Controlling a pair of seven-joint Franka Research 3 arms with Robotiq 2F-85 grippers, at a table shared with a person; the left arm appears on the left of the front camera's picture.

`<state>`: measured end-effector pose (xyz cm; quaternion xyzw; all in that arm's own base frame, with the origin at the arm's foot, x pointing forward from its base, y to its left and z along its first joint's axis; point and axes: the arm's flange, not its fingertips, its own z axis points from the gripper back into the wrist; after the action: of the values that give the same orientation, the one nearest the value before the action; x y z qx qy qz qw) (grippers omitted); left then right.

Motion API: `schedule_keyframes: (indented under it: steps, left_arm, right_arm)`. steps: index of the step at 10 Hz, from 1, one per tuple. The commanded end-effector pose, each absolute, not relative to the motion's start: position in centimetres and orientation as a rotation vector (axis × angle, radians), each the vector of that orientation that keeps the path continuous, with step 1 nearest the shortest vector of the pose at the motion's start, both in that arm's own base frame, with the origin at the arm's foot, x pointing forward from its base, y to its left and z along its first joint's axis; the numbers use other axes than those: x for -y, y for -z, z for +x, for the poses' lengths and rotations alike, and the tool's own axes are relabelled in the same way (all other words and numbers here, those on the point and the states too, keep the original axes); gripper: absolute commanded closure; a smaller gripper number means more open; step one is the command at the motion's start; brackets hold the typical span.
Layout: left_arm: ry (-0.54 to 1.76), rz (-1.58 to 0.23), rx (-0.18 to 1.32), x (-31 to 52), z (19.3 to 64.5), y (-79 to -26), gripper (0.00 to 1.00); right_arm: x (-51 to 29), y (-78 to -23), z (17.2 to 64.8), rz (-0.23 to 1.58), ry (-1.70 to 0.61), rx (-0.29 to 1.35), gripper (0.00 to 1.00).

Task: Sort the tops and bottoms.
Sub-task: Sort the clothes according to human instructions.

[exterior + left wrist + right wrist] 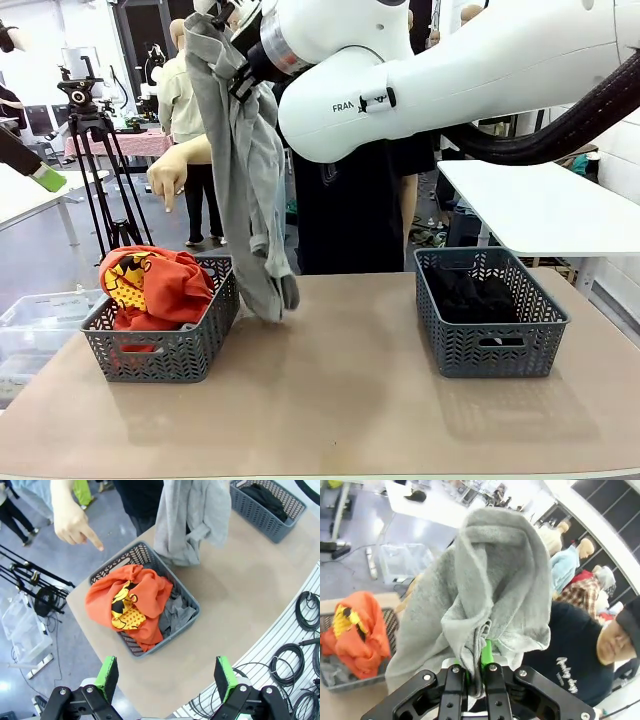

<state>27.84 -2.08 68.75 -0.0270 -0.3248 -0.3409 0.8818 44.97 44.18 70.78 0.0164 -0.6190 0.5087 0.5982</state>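
Grey sweatshirt [245, 190]: light grey fleece, hanging high from right gripper [479, 672], its low end just beside the left basket's [160, 350] far-right corner, over the table [330, 400], not in yet.
Right jaws: pressed together, pinching a bunched fold of the sweatshirt; green pad shows between the cloth.
Left gripper [164, 675]: fingers spread wide, holding nothing, hovering off to the left of the left basket, looking down on it.
Step in hand: judged as carrying the sweatshirt to the tops basket.
How to do it well: shift toward the robot's left until the hanging bulk is over the basket middle, then lower so the tail piles inside before letting go; a release from where it hangs now would likely drape it over the rim or onto the table. Keep clear of the person's hand [168, 180].
Person: standing at the far side, one finger pointing down toward the left basket.
Orange T-shirt [127, 605]: yellow print, heaped in the left basket, spilling over the rim.
Darker grey piece [175, 615]: in the same basket, partly under the orange one.
Black garment [480, 295]: lying in the right basket [490, 350].
Count baskets: two, grey plastic, well apart.
Count tops: three, two binned, one held.
Count bottoms: one seen; more under it can't be told.
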Motion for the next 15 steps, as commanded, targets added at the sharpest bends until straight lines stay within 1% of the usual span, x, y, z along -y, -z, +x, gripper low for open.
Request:
schedule_keyframes:
  steps: [1, 3, 5, 7, 8, 10, 11, 13, 15]
  left_arm:
    - [0.706, -0.048, 0.672, 2.1, 28.0, -69.0, 0.00]
    - [0.706, -0.048, 0.672, 2.1, 28.0, -69.0, 0.00]
    - [0.706, -0.048, 0.672, 2.1, 28.0, -69.0, 0.00]
    - [0.706, -0.048, 0.672, 2.1, 28.0, -69.0, 0.00]
    - [0.706, -0.048, 0.672, 2.1, 28.0, -69.0, 0.00]
    - [0.706, -0.048, 0.672, 2.1, 28.0, -69.0, 0.00]
    - [0.706, -0.048, 0.672, 2.1, 28.0, -69.0, 0.00]
    - [0.706, -0.048, 0.672, 2.1, 28.0, -69.0, 0.00]
    - [0.706, -0.048, 0.672, 2.1, 28.0, -69.0, 0.00]
  right_arm:
    - [-46.8, -73.2, 45.7, 0.013, -1.158, 1.716, 1.00]
    - [-47.5, -76.2, 46.7, -0.076, -1.096, 1.888, 1.00]
    - [-50.2, -78.2, 47.3, 0.062, -1.120, 2.025, 1.00]
    - [-53.5, -77.9, 48.2, 0.179, -1.150, 2.053, 1.00]
    - [-55.0, -76.8, 49.0, 0.229, -1.158, 2.035, 1.00]
    - [-57.4, -73.0, 50.4, 0.265, -1.182, 1.929, 1.00]
    - [-57.2, -71.5, 51.1, 0.276, -1.159, 1.884, 1.00]
    - [-56.6, -69.4, 52.5, 0.288, -1.109, 1.860, 1.00]
    - [-56.8, -65.8, 53.5, 0.323, -1.093, 1.770, 1.00]
